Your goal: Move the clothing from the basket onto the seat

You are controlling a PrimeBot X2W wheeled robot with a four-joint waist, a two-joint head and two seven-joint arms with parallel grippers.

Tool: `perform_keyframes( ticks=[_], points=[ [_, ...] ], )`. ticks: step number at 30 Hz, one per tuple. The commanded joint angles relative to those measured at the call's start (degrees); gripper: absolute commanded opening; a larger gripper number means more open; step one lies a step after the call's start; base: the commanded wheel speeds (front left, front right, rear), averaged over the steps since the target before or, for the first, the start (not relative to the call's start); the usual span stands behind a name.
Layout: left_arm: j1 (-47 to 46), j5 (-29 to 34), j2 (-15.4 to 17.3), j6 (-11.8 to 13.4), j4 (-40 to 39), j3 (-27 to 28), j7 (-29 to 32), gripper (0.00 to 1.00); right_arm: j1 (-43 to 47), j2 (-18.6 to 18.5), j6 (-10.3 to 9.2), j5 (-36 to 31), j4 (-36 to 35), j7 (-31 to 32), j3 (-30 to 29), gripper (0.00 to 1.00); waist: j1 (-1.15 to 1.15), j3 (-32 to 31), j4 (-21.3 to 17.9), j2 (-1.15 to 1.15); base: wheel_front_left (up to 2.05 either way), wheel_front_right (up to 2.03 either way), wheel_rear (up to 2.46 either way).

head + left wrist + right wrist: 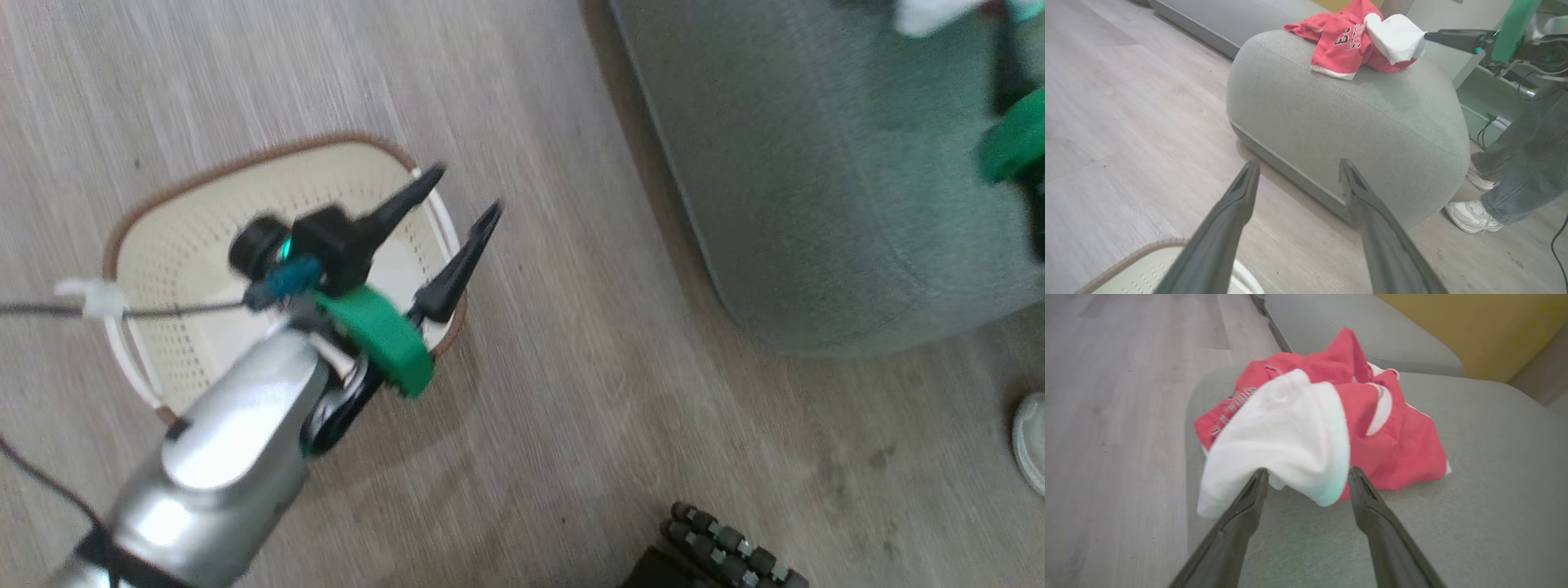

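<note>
The cream basket [188, 245] stands on the wooden floor, and nothing shows inside it. My left gripper [468, 189] hovers over its right rim, open and holding nothing; the left wrist view looks past its fingers [1241, 204] toward the grey seat [1351, 122]. The red clothing [1339, 45] lies crumpled on top of the seat, a white piece [1394, 36] draped over it. My right gripper [1308, 471] is open above the seat [1474, 477], its tips at the edge of the white piece [1286, 433], in front of the red clothing [1400, 445].
A person in jeans [1527, 155] and white shoes [1472, 216] stands close to the seat's right side. A second grey cushion [1351, 330] lies behind the seat, before a yellow wall. A dark ribbed part [727, 547] shows at the head view's bottom edge.
</note>
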Motion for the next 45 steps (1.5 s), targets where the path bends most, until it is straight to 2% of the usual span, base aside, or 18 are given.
perform_keyframes(
  ticks=[1, 6, 9, 13, 18, 22, 26, 31, 42, 43, 45],
  points=[
    [1.6, -0.3, 1.3, 0.7, -0.8, 2.5, -0.3, 1.00, 2.6, 0.0, -0.02, 0.9, -3.7, -0.2, 2.1, 1.00, 0.01, -4.2, -1.2, 0.00, 0.00, 0.00, 0.00],
    [7.8, -0.4, 0.6, 3.4, 0.3, 6.9, -0.3, 1.00, 11.2, 2.2, -0.02, 3.4, -14.5, -1.1, 7.1, 1.00, 0.01, -9.3, 0.6, 0.00, 0.00, 0.00, 0.00],
    [11.4, 0.6, -0.8, 5.8, 0.3, 10.5, -0.3, 1.00, 16.1, 3.0, -0.02, 1.4, -19.7, -2.1, 8.4, 1.00, 0.01, -12.2, 3.1, 0.00, 0.00, 0.00, 0.00],
    [15.9, 1.8, -3.3, 7.6, 0.9, 15.3, -0.3, 1.00, 22.0, 4.9, -0.02, -1.2, -24.8, -2.9, 8.2, 1.00, 0.01, -16.2, 7.7, 0.00, 0.00, 0.00, 0.00],
    [21.0, 5.0, -4.8, 9.7, 2.0, 21.6, -0.3, 1.00, 29.3, 8.5, -0.02, -4.2, -29.1, -3.4, 5.6, 1.00, 0.01, -20.4, 13.2, 0.00, 0.00, 0.00, 0.00],
    [25.1, 7.7, -5.9, 10.7, 3.4, 26.5, -0.3, 1.00, 36.2, 11.0, -0.02, -9.0, -31.3, -3.5, 3.4, 1.00, 0.01, -25.4, 17.1, 0.00, 0.00, 0.00, 0.00],
    [28.5, 9.7, -6.8, 10.6, 4.4, 30.9, -0.3, 1.00, 42.5, 14.3, -0.02, -11.6, -33.2, -3.6, 0.1, 1.00, 0.01, -28.4, 19.4, 0.00, 0.00, 0.00, 0.00],
    [30.9, 11.9, -7.8, 9.8, 5.0, 36.2, -0.3, 1.00, 46.3, 17.0, -0.02, -15.5, -34.3, -3.6, -1.4, 1.00, 0.01, -29.6, 20.2, 0.00, 0.00, 0.00, 0.00],
    [31.8, 16.1, -10.6, 6.1, 4.2, 42.0, -0.3, 1.00, 47.2, 18.7, -0.02, -17.0, -34.1, -3.6, -1.5, 1.00, 0.01, -29.6, 19.0, 0.00, 0.00, 0.00, 0.00],
    [33.9, 16.0, -11.0, 5.7, 5.9, 40.0, 0.0, 0.00, 48.5, 18.4, 0.00, -16.7, -32.3, -2.9, -2.6, 0.00, 0.01, -29.7, 19.1, 0.00, 0.00, 0.00, 0.00],
    [34.0, 16.1, -11.4, 5.7, 6.8, 40.1, 0.1, 0.00, 48.7, 18.4, 0.00, -16.6, -31.3, -2.9, -2.5, 0.00, 0.01, -29.7, 19.0, 0.00, 0.00, 0.00, 0.00]
  ],
)
